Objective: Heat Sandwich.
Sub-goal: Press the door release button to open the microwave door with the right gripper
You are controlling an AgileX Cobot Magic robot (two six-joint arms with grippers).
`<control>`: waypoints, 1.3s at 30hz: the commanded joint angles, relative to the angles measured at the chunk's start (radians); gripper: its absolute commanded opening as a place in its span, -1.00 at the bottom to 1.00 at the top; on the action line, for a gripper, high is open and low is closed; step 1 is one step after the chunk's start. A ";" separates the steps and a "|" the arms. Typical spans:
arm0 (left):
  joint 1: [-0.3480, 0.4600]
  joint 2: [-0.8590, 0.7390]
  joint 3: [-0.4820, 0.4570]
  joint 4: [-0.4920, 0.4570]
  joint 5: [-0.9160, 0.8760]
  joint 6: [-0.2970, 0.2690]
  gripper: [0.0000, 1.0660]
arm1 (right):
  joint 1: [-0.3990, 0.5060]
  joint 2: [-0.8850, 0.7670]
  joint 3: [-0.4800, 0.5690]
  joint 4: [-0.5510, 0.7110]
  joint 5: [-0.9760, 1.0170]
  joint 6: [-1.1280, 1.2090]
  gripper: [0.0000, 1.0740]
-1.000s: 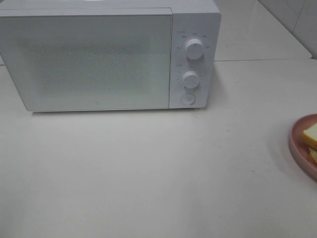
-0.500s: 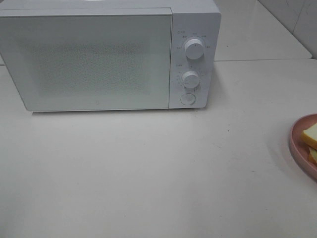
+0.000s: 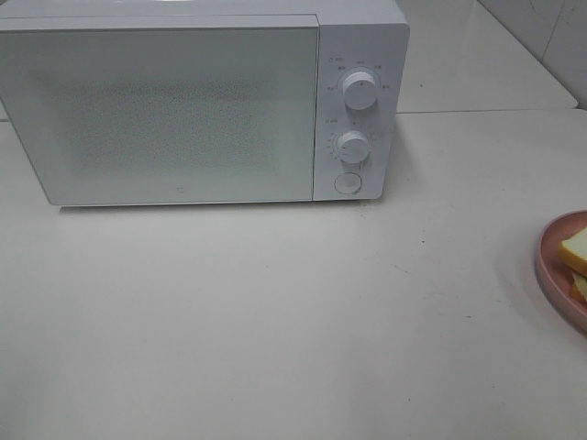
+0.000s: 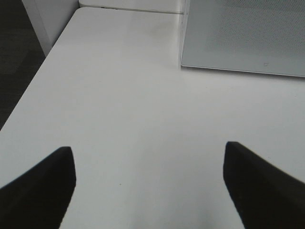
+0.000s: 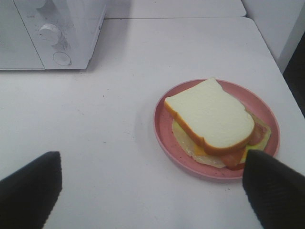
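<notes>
The sandwich (image 5: 209, 117), pale bread with orange-red filling, lies on a round pink plate (image 5: 164, 136); in the high view only its edge (image 3: 576, 250) and the plate's rim (image 3: 550, 275) show at the right border. My right gripper (image 5: 151, 183) hovers open just short of the plate, nothing between its fingers. My left gripper (image 4: 149, 179) is open over bare table, some way in front of the microwave's left corner. The white microwave (image 3: 165, 110) stands at the back with its door closed. Neither gripper appears in the high view.
Two knobs (image 3: 359, 90) and a round button (image 3: 347, 183) sit on the microwave's right panel. The white table's left edge (image 4: 33, 81) drops to a dark floor. A tiled wall (image 3: 550, 37) rises at the back right.
</notes>
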 commanded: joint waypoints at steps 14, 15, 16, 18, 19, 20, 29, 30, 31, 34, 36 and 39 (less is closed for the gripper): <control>-0.004 -0.017 0.004 -0.002 -0.013 -0.003 0.51 | -0.004 -0.023 -0.016 -0.009 -0.032 0.001 0.80; -0.004 -0.017 0.004 -0.002 -0.013 -0.003 0.51 | -0.004 -0.023 -0.016 -0.009 -0.032 0.001 0.80; -0.004 -0.017 0.004 -0.002 -0.013 -0.003 0.51 | -0.004 -0.019 -0.019 -0.009 -0.044 0.001 0.80; -0.004 -0.017 0.004 -0.002 -0.013 -0.003 0.51 | -0.004 0.007 -0.024 -0.016 -0.078 0.001 0.80; -0.004 -0.017 0.004 -0.002 -0.013 -0.003 0.51 | -0.004 0.007 -0.024 -0.016 -0.078 0.001 0.80; -0.004 -0.017 0.004 -0.002 -0.013 -0.003 0.51 | -0.004 0.021 -0.027 -0.017 -0.090 0.000 0.80; -0.004 -0.017 0.004 -0.002 -0.013 -0.003 0.51 | -0.004 0.175 -0.021 -0.016 -0.294 -0.049 0.77; -0.004 -0.017 0.004 -0.002 -0.013 -0.003 0.51 | -0.004 0.195 -0.021 -0.016 -0.314 -0.055 0.77; -0.004 -0.017 0.004 -0.002 -0.013 -0.003 0.51 | -0.004 0.214 -0.021 -0.016 -0.338 -0.057 0.76; -0.004 -0.017 0.004 -0.002 -0.013 -0.003 0.51 | -0.004 0.268 -0.021 -0.012 -0.397 -0.059 0.72; -0.004 -0.017 0.004 -0.002 -0.013 -0.003 0.51 | -0.004 0.321 -0.021 -0.012 -0.451 -0.059 0.70; -0.004 -0.017 0.004 -0.002 -0.013 -0.003 0.51 | -0.004 0.359 -0.021 -0.007 -0.483 -0.059 0.63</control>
